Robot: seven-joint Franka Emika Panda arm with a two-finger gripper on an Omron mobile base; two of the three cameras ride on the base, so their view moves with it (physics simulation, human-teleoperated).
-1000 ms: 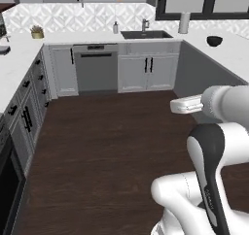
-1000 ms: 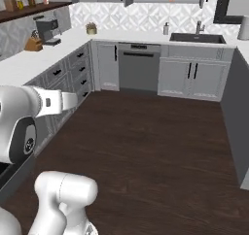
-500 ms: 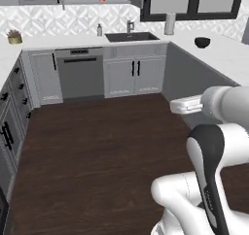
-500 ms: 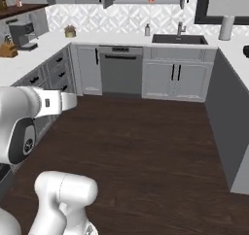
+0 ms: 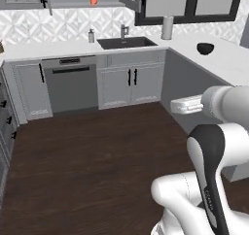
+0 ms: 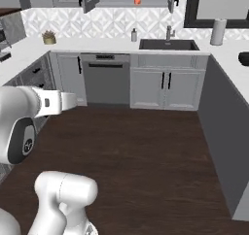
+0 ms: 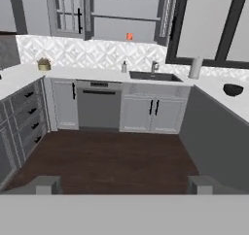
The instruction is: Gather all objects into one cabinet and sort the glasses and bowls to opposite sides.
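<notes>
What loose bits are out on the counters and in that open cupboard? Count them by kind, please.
Cups: 1, small orange-red cup on the open cabinet shelf
Bowls: 1, dark round bowl on the right counter
Bottles: 1, grey soap dispenser bottle by the sink
Rolls: 1, white upright paper roll
Plants: 1, small potted plant
Total: 5

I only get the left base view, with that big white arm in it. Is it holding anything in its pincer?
Observer: No. In the hand view the pincer is open, its two tips wide apart with nothing between them.
Visitor: And the little red cup up top, what is it standing on?
Observer: The red cup stands on the lower shelf of an open wall cabinet; a second shelf sits above it.
Visitor: Anything on the counter further left?
Observer: A small potted plant, near the tiled wall.
</notes>
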